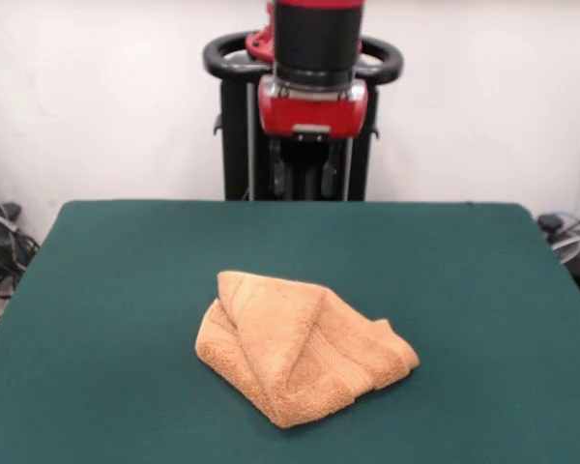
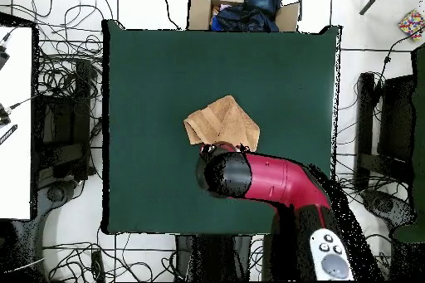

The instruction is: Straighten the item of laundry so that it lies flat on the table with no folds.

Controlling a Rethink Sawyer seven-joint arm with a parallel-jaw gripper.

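Orange towel (image 1: 300, 350) crumpled and folded near middle of green worktop (image 1: 126, 290), well off every edge. Claw (image 1: 306, 179) raised above the worktop, clear of the towel; its fingers spread wide.

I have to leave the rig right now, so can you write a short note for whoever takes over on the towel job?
Gripper: raised above the table's middle, holding nothing; it is wide open.
Towel: a light orange heap near the middle of the green table, folded over itself in several layers. In the overhead view the arm's end hangs beside the towel, covering one edge of it.
Done: nothing visible yet; the towel is still bunched.
Left: take hold of an edge or corner, pull the layers apart, and spread it flat without folds.
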